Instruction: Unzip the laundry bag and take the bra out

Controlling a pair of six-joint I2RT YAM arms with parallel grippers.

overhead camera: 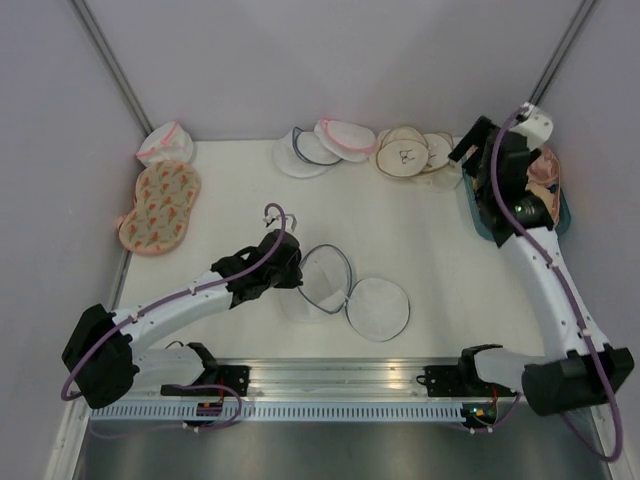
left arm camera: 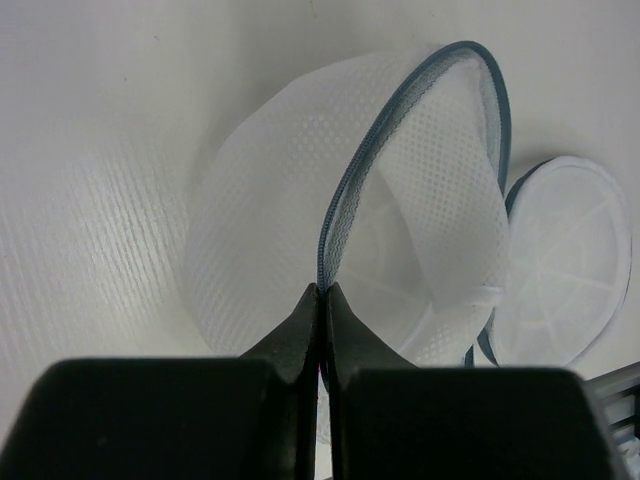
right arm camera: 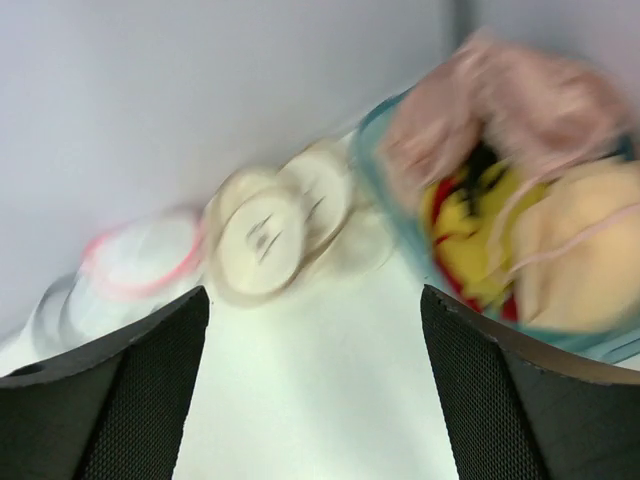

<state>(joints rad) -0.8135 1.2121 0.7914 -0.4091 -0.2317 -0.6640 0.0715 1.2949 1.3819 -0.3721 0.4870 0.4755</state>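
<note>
On a white bench (overhead camera: 420, 230), the left hand (left arm camera: 322, 295) is pressed together on the blue-grey zip rim of the laundry bag (overhead camera: 325, 280), its two black fingers meeting with only the rim between them. The bag lies unzipped near the bench's 6 o'clock edge. One mesh half stands lifted at the left hand, and the other lies flat on the bench toward 4 o'clock of it. Both halves are hollow in the left wrist view.

The bra (right arm camera: 500, 110), a dusty-pink bundle, rests in a teal tray (overhead camera: 562, 215) at the bench's 2 o'clock corner. It sits on top of a yellow garment (right arm camera: 470, 230) and beside a paler peach bra (right arm camera: 580, 250).

The right hand (right arm camera: 312, 300) hangs by that tray with its fingers spread wide and nothing between them. The right wrist view is blurred.

A cluster of beige round bags (overhead camera: 405, 152) sits along the far edge at 12 to 1 o'clock, just beside more white mesh bags (overhead camera: 320, 148). An orange-patterned bag (overhead camera: 160, 205) lies at 10 o'clock, with a small pink-rimmed mesh bag (overhead camera: 165, 145) just beyond it.
</note>
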